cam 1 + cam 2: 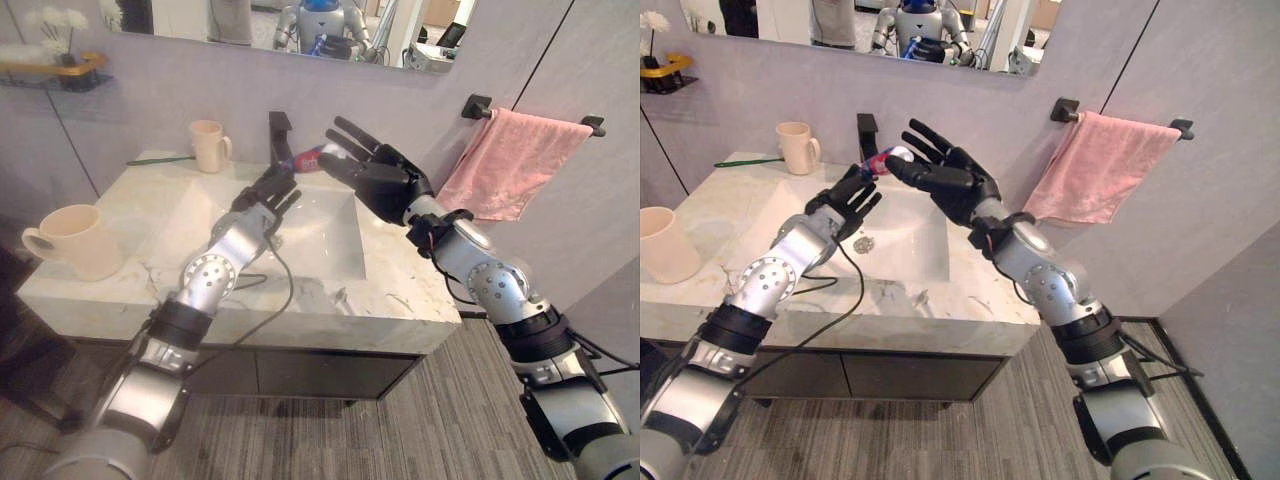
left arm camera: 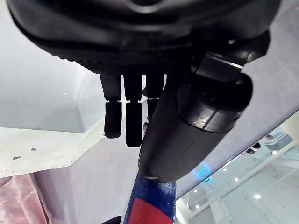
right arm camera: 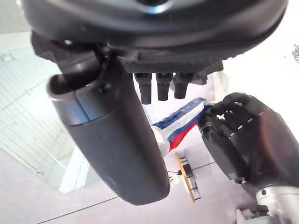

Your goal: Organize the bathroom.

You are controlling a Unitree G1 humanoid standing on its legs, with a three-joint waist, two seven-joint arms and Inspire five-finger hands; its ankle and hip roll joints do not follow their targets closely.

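Holding a red-white-and-blue toothpaste tube (image 1: pixel 883 160) above the sink (image 1: pixel 902 236), the left hand (image 1: pixel 848 203) pinches one end while the right hand (image 1: pixel 940 175) spreads wide beside it, so the tube is not yet put away.

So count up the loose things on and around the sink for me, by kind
Mugs: 2, one at the back, one at the front left
Toothpaste tube: 1, in the left hand
Toothbrush: 1
Towel: 1
Total: 5
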